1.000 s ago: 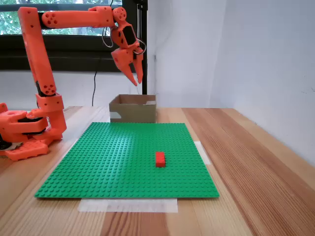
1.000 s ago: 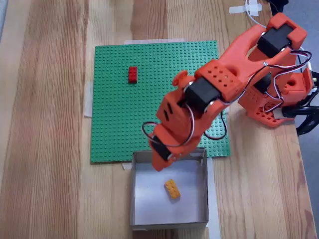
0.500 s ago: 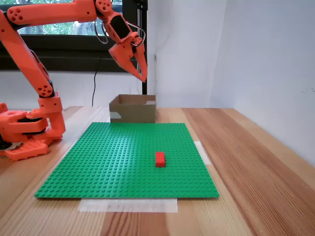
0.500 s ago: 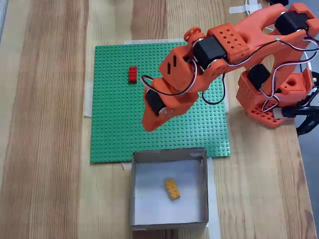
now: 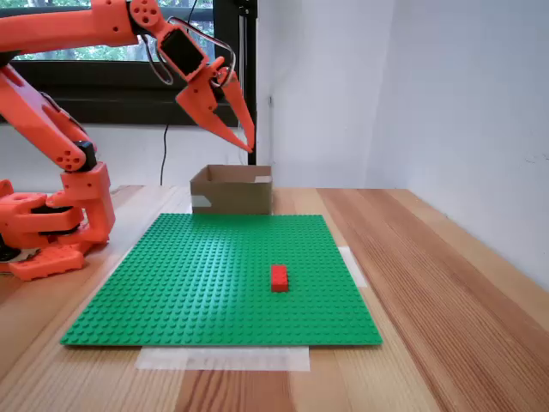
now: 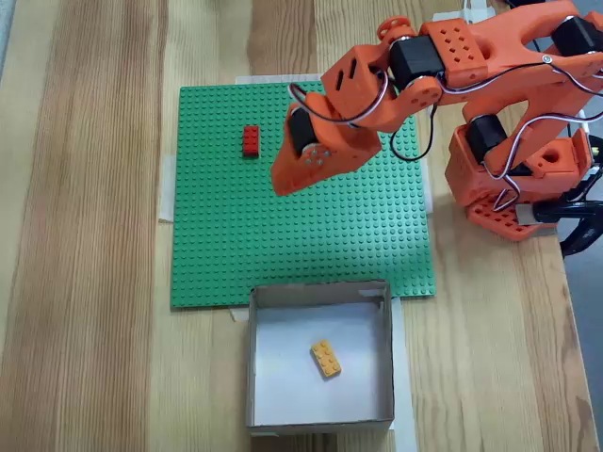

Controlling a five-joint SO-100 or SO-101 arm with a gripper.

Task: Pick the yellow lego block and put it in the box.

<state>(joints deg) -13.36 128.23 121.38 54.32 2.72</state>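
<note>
Small yellow-orange plastic lego brick (image 6: pixel 326 359) lies inside low brown cardboard box (image 6: pixel 384 356); orange end effector (image 6: pixel 280 184) together, empty; retreat high, clear of box.

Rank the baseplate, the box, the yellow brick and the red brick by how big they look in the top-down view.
1. Baseplate, largest.
2. Box.
3. Yellow brick and red brick: about alike, too close to rank.

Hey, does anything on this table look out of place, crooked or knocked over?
Nothing stands out. The small yellow-orange lego brick lies slightly askew inside the low brown cardboard box, the red lego brick sits on the green studded baseplate, and the orange pincer hangs above the plate, holding nothing.
</note>
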